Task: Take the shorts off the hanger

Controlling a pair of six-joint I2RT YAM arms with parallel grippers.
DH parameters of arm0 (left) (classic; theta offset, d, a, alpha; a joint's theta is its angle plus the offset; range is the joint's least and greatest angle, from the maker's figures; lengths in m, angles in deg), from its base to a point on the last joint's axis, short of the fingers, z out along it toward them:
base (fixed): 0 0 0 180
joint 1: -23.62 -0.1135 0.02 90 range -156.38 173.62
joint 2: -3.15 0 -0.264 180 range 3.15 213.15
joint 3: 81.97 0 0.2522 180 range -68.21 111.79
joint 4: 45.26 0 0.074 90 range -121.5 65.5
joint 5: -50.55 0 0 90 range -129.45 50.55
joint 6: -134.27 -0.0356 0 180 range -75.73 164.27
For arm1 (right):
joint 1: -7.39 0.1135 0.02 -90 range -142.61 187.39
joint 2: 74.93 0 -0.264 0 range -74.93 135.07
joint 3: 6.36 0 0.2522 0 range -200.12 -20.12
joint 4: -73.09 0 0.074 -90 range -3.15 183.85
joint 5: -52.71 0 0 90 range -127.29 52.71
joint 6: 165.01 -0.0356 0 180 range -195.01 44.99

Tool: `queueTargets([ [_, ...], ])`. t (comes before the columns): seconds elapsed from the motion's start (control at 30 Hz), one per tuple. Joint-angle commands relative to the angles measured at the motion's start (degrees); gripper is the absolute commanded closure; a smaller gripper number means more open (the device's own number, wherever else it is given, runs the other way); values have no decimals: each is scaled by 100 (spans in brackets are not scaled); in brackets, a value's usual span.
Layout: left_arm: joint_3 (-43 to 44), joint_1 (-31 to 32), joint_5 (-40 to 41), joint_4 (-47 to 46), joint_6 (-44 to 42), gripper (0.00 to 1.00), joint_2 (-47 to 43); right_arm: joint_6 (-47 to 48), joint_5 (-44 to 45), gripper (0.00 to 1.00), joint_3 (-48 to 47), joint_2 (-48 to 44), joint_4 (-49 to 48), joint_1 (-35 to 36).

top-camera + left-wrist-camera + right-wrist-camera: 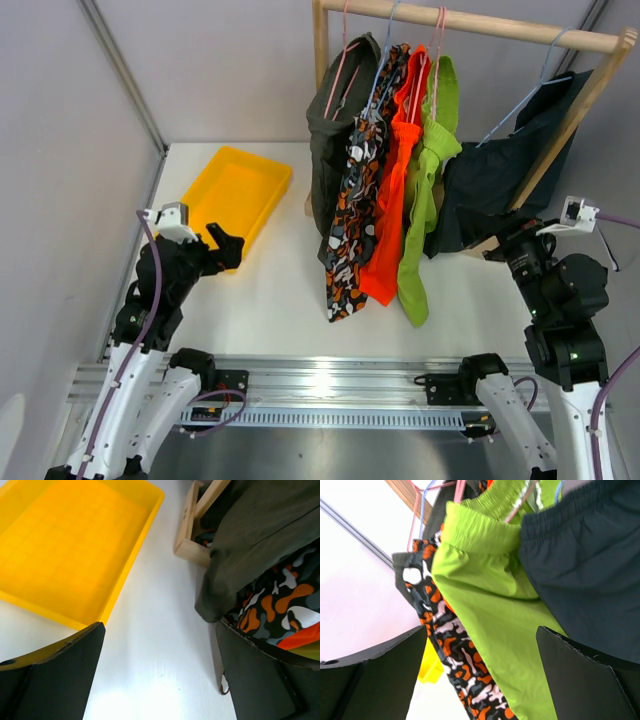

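Five shorts hang from wire hangers on a wooden rail (480,25): dark olive (335,130), camouflage print (355,210), bright orange (392,200), lime green (425,190) and dark navy (500,170). My left gripper (228,248) is open and empty, high over the table beside the yellow tray; in its wrist view (160,680) the olive shorts (260,535) and camouflage shorts (280,600) hang ahead to the right. My right gripper (497,250) is open and empty beside the navy shorts' lower edge; in its wrist view (480,675) it faces the lime green (490,595), navy (590,565) and camouflage shorts (455,650).
A yellow tray (240,190) lies on the white table at the left, close to my left gripper, and shows in the left wrist view (65,545). The wooden rack's foot (192,530) rests on the table beside the tray. Grey walls enclose the back and sides.
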Motion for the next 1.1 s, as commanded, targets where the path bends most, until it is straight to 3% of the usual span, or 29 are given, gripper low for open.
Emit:
queueTargets([
  [0.0, 103, 14, 288, 161, -97, 1, 92, 178, 22, 1, -509, 59, -98, 19],
  [0.13, 217, 14, 421, 381, -132, 1, 269, 652, -84, 1, -650, -90, -675, 1],
  [0.23, 173, 14, 386, 354, -97, 1, 216, 731, 382, 1, -1035, 189, -854, 1],
  [0.53, 103, 23, 96, 231, -123, 2, 84, 1171, 1902, 1, -3047, 2411, -809, 10],
  [0.77, 112, 23, 26, 249, -123, 3, 32, 1154, 2693, 3, -3497, 3389, -1144, 1],
  [0.87, 94, 31, 17, 223, -123, 3, -21, 1040, 3631, 8, -3768, 3801, -881, 1],
  [1.07, 94, 58, 17, 231, -123, 3, -21, 1074, 4170, 12, -4016, 4330, -616, 1],
])
